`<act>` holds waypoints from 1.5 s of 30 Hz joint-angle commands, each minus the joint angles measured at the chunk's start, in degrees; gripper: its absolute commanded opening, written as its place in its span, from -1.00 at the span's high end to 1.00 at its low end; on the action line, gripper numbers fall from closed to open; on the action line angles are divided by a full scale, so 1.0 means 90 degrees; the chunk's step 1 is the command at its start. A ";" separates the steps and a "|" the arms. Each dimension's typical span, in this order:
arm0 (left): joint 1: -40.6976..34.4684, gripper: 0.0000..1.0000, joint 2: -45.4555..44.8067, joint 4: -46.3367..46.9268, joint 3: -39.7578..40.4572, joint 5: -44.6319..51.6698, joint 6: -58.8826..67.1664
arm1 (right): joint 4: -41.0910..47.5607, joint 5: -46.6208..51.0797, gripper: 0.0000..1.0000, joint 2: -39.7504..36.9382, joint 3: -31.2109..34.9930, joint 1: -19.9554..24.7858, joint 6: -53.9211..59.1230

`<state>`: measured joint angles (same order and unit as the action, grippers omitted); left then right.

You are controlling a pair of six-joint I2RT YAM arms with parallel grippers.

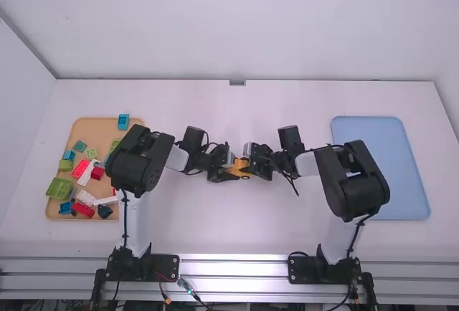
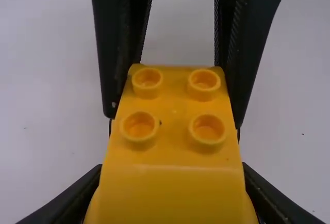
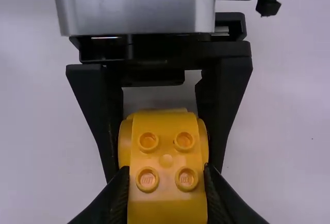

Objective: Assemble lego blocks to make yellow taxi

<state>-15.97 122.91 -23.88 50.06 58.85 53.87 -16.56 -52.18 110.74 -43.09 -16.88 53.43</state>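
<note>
At the middle of the high view, a yellow block piece (image 1: 242, 167) is pinched from both sides.
Its long axis seems to run sideways, left fingers (image 2: 72, 198) to right fingers (image 3: 113, 198), both closed on it, neither nearer; any press or handover should follow that line. Its underside is hidden; the left wrist view's bottom edge crops one end.

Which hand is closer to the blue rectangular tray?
Right. The right gripper holds the studded yellow piece at the end nearer the tray; the left gripper, its far end.
</note>
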 commanded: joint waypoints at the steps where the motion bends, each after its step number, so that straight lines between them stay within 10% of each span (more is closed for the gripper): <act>1: -0.0022 0.13 0.0085 -0.0024 0.0019 0.0022 -0.0221 | 0.0228 0.1377 1.00 0.0284 0.0282 -0.0250 -0.0627; 24: -0.0024 0.19 0.0085 -0.0044 0.0019 0.0007 -0.0219 | 0.1076 0.1926 1.00 0.0282 -0.0306 -0.0398 -0.0566; 45: -0.0022 0.21 0.0085 -0.0044 0.0019 0.0000 -0.0221 | 0.1030 0.1056 0.55 0.0279 -0.0505 -0.0044 -0.0386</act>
<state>-15.38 122.91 -24.38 50.09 58.28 53.28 -8.16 -48.27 110.39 -47.75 -18.09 54.00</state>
